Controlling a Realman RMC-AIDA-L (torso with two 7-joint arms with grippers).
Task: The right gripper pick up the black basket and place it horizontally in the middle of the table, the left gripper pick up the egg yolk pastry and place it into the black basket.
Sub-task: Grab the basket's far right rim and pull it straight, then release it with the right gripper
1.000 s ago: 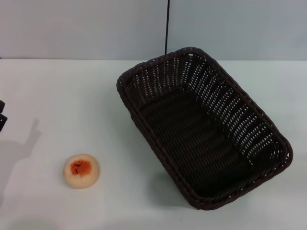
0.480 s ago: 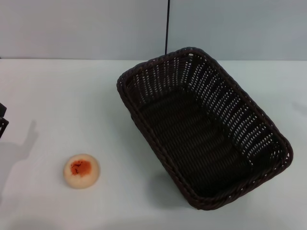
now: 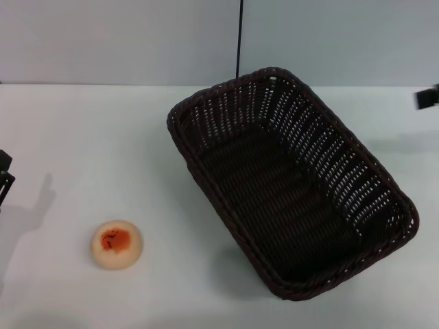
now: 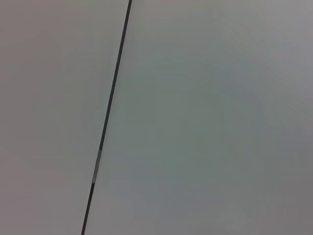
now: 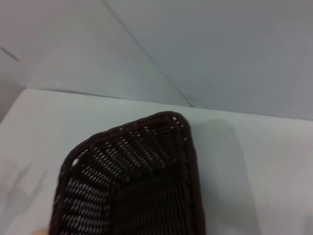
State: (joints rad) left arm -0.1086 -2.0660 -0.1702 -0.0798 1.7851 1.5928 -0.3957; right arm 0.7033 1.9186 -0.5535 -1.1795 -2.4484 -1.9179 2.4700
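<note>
The black basket (image 3: 343, 171) stands empty on the white table (image 3: 103, 137), right of centre, with its long side running diagonally. Its rounded corner also shows in the right wrist view (image 5: 188, 147). The egg yolk pastry (image 3: 116, 245) lies alone on the table at the front left, well apart from the basket. Only a black bit of my left gripper (image 3: 3, 175) shows at the far left edge, behind and left of the pastry. A black tip of my right gripper (image 3: 426, 97) shows at the right edge, beyond the basket's far right side, not touching it.
A pale wall with a dark vertical seam (image 3: 239, 38) runs behind the table's back edge; the left wrist view shows only this wall and the seam (image 4: 110, 103). Bare tabletop (image 5: 254, 161) lies around the basket's corner.
My right gripper has come into view at the right edge, where nothing showed before. My left gripper has slipped slightly lower at the left edge. Basket and pastry have not moved.
</note>
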